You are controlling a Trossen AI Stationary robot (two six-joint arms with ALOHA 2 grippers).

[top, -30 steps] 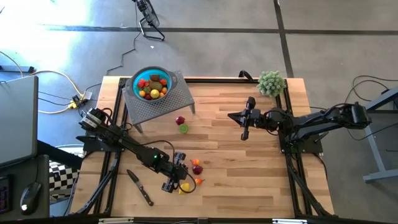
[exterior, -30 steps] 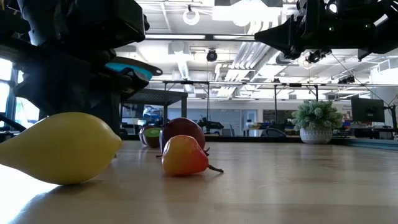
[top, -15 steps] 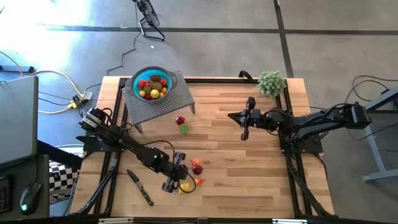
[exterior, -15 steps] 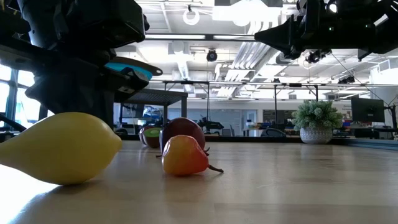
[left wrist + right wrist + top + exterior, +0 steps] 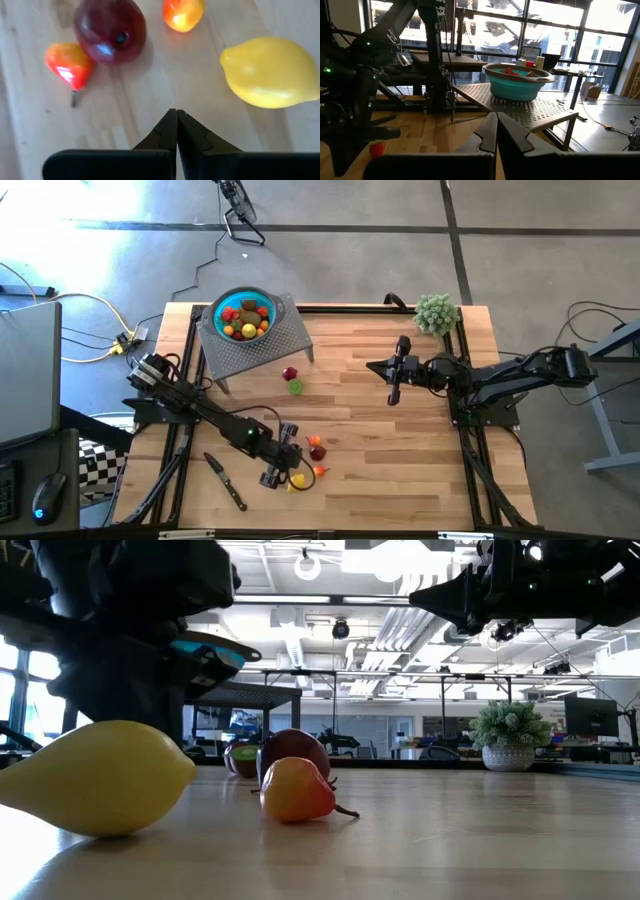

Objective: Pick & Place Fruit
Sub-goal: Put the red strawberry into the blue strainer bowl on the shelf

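Since a second ago the left gripper [image 5: 176,116] has gone from partly open to fully closed; its dark fingers meet at the tips with nothing between them. It hangs low over the wood table [image 5: 400,450], beside a smooth yellow lemon [image 5: 272,71] and short of a glossy maroon fruit [image 5: 110,30], a red-orange pear shape [image 5: 68,63] and an orange fruit [image 5: 183,13]. Left arm reaches diagonally across the near-left table. Right gripper [image 5: 394,394] unchanged, closed and empty, held above mid-table. More fruit sits in the teal bowl [image 5: 241,317] on the perforated metal stand [image 5: 262,346]; two pieces [image 5: 292,380] lie beside it.
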